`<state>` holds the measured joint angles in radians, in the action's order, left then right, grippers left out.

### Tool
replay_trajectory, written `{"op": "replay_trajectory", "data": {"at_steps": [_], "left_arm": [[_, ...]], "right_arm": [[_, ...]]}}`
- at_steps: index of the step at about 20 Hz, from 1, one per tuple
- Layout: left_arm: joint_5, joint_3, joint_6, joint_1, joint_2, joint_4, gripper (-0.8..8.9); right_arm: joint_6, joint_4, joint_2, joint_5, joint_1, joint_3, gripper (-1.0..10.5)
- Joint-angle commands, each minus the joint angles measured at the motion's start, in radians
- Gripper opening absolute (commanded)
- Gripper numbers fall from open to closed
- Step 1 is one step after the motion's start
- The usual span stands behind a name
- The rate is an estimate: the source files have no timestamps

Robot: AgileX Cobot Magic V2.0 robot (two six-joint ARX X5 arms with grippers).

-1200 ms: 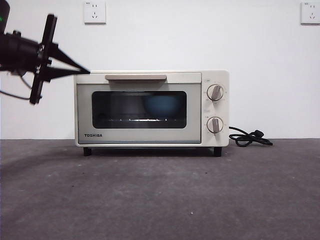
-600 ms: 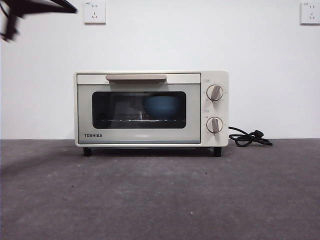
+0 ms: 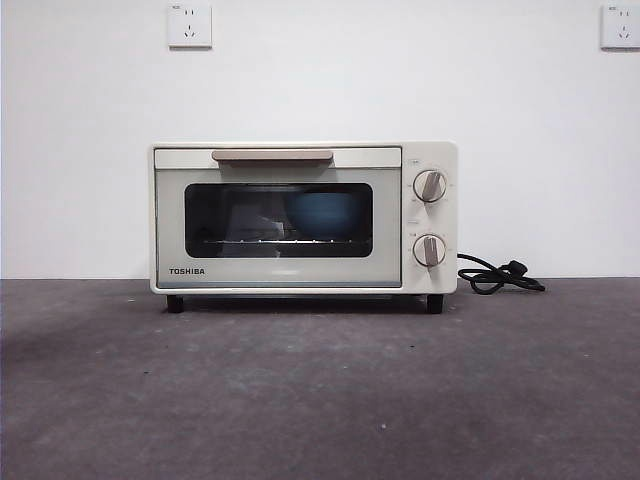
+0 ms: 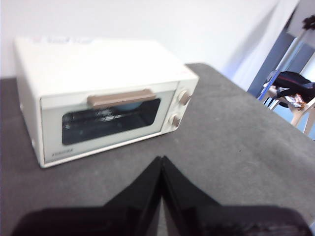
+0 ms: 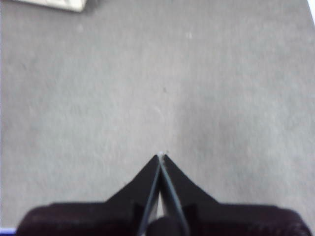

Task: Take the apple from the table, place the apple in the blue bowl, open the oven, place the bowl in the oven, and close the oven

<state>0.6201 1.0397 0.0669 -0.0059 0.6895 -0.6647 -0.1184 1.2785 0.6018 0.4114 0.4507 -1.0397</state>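
**Oven shut, bowl inside, arms away**

On the table (image 3: 320, 390) the oven (image 3: 303, 217) stood with its long axis across the front view and its closed door facing the camera. The handle (image 3: 272, 155) lay level along the top of the door, the two knobs (image 3: 430, 186) at the right end. Behind the glass the bowl (image 3: 325, 213) sat upright on the rack, toward the right. The apple was hidden.

Half a second earlier a black arm tip showed at the top left corner; now it was gone. The left gripper (image 4: 161, 158) hung well apart from the oven, jaws pressed together and empty. The right gripper (image 5: 161, 156) was also closed on nothing, over bare table.
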Motion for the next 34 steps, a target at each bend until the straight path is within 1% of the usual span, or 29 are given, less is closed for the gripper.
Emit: {"op": "replay_trajectory", "data": {"at_steps": [1, 7, 8, 9, 10, 11, 12, 13, 14, 17, 18, 20, 21, 23, 27, 31, 33, 34], "left_arm": [[0.008, -0.002, -0.018, 0.002, -0.017, 0.000, -0.04], [0.008, -0.002, -0.020, 0.000, 0.034, 0.000, -0.04], [-0.019, -0.002, -0.097, -0.002, 0.040, 0.002, -0.04], [-0.057, -0.003, -0.145, -0.002, 0.040, -0.003, -0.04], [-0.137, -0.007, -0.213, -0.002, 0.042, 0.000, -0.04], [-0.227, -0.017, -0.264, -0.002, 0.040, 0.012, -0.04], [-0.303, -0.036, -0.291, -0.002, 0.028, 0.031, -0.04], [-0.357, -0.068, -0.298, -0.001, 0.010, 0.064, -0.04], [-0.389, -0.114, -0.297, 0.001, -0.019, 0.108, -0.04], [-0.470, -0.325, -0.316, 0.010, -0.144, 0.287, -0.04], [-0.496, -0.415, -0.316, 0.011, -0.190, 0.361, -0.04], [-0.502, -0.594, -0.312, 0.013, -0.286, 0.497, -0.04], [-0.502, -0.673, -0.313, 0.013, -0.332, 0.544, -0.04], [-0.532, -0.795, -0.312, 0.013, -0.424, 0.591, -0.04], [-0.562, -0.924, -0.266, 0.013, -0.566, 0.594, -0.04], [-0.570, -0.992, -0.225, 0.013, -0.627, 0.594, -0.04], [-0.571, -1.033, -0.164, 0.013, -0.652, 0.587, -0.04], [-0.578, -1.033, -0.127, 0.013, -0.668, 0.534, -0.04]], "right_arm": [[-0.010, 0.015, -0.002, 0.001, 0.001, 0.004, 0.0], [-0.010, 0.027, -0.002, 0.001, 0.001, 0.004, 0.0], [-0.010, 0.027, -0.002, 0.001, 0.001, 0.004, 0.0], [-0.010, 0.027, -0.002, 0.001, 0.001, 0.004, 0.0], [-0.010, 0.028, -0.002, 0.001, 0.001, 0.004, 0.0], [-0.010, 0.027, -0.002, 0.001, 0.001, 0.004, 0.0], [-0.010, 0.027, -0.002, 0.001, 0.001, 0.004, 0.0], [-0.010, 0.027, -0.002, 0.001, 0.001, 0.004, 0.0], [-0.010, 0.028, -0.002, 0.001, 0.001, 0.004, 0.0], [-0.010, 0.028, -0.002, 0.001, 0.001, 0.004, 0.0], [-0.010, 0.028, -0.002, 0.001, 0.001, 0.004, 0.0], [-0.010, 0.029, -0.002, 0.001, 0.001, 0.004, 0.0], [-0.010, 0.029, -0.002, 0.001, 0.001, 0.004, 0.0], [-0.010, 0.029, -0.002, 0.001, 0.001, 0.004, 0.0], [-0.010, 0.030, -0.002, 0.001, 0.001, 0.004, 0.0], [-0.010, 0.031, -0.002, 0.001, 0.001, 0.004, 0.0], [-0.010, 0.031, -0.002, 0.001, 0.001, 0.004, 0.0], [-0.010, 0.031, -0.002, 0.001, 0.001, 0.004, 0.0]]}}
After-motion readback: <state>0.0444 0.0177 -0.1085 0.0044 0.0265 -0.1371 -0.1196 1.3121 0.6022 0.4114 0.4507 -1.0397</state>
